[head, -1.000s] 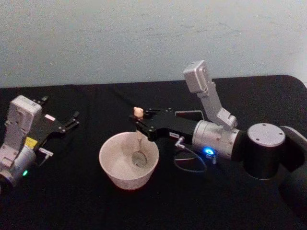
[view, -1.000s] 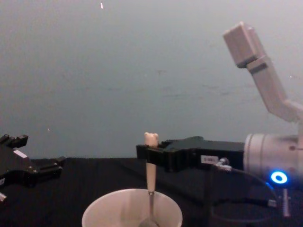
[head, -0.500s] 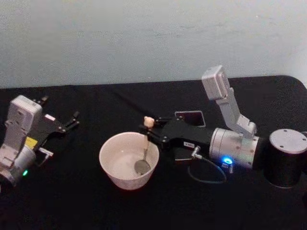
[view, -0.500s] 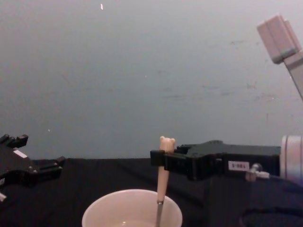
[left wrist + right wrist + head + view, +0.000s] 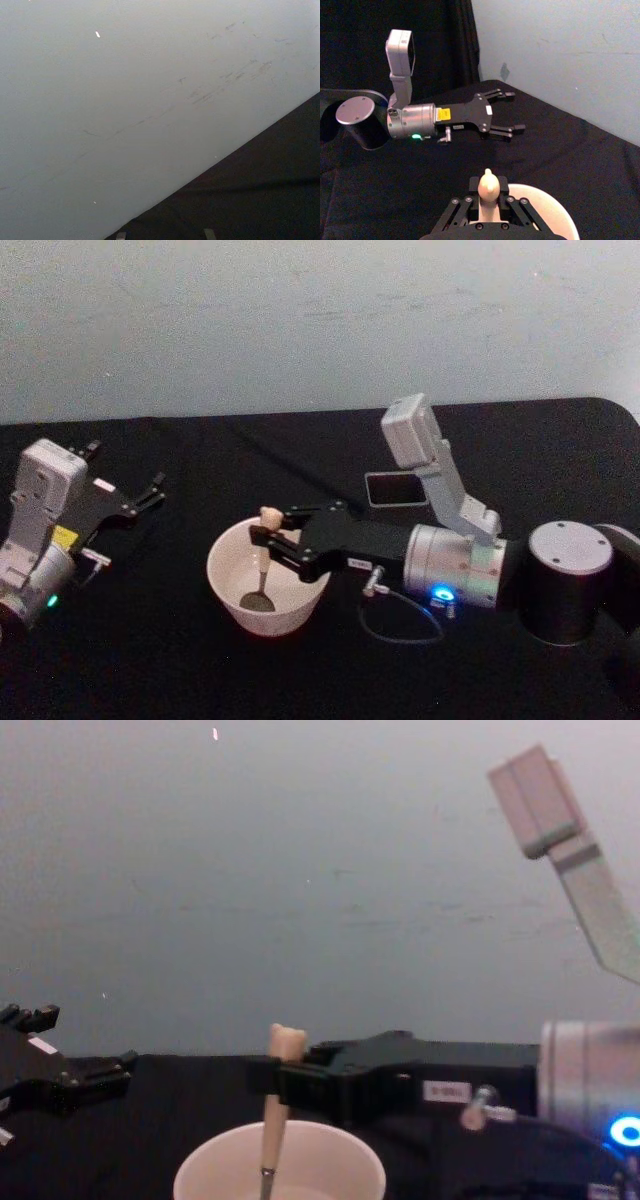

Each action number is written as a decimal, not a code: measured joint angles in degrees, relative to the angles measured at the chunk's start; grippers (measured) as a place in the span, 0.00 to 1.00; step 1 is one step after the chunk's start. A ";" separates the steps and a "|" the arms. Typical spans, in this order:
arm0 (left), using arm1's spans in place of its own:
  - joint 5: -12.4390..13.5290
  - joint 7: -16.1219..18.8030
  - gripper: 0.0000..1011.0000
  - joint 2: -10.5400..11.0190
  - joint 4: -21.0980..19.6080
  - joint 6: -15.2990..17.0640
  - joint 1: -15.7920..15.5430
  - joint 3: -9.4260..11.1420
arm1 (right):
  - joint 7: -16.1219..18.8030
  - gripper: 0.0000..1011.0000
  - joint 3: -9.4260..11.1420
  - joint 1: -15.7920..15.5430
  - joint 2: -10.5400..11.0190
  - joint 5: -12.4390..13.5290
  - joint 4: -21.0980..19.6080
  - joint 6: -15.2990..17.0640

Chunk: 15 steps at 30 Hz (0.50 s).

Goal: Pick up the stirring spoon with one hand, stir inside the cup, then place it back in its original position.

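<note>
The stirring spoon point(image 5: 262, 562) stands nearly upright inside the cream-white cup point(image 5: 285, 618), its metal bowl low on the cup's left side. My right gripper point(image 5: 266, 532) is shut on the beige handle just under the bear head, reaching in over the cup's rim from the right. The chest view shows the spoon point(image 5: 272, 1120) held by the right gripper point(image 5: 273, 1078) above the cup point(image 5: 350, 1166). In the right wrist view the bear head point(image 5: 487, 186) sticks up between the fingers. The dark grey square holder point(image 5: 397, 488) stands behind the right arm, with nothing in it.
My left gripper point(image 5: 128, 466) is parked at the table's left, open and holding nothing; it also appears as the left gripper point(image 5: 515, 111) across the table. A black cloth covers the table, with a pale wall behind. A thin cable loops under the right wrist.
The right gripper has swung left across the cup with the spoon, whose bowl has swept from the right side to the left side. The left arm has not moved.
</note>
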 joint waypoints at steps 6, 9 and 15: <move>0.00 0.00 0.99 0.00 0.00 0.00 0.00 0.00 | -1.33 0.21 -1.19 1.39 -2.26 -0.90 1.56 -0.03; 0.00 0.00 0.99 0.00 0.00 0.00 0.00 0.00 | -2.68 0.21 -1.53 2.58 -4.20 -1.75 3.48 -0.13; 0.00 0.00 0.99 0.00 0.00 0.00 -0.01 0.00 | -4.67 0.21 -1.18 4.41 -7.09 -2.94 7.22 -0.57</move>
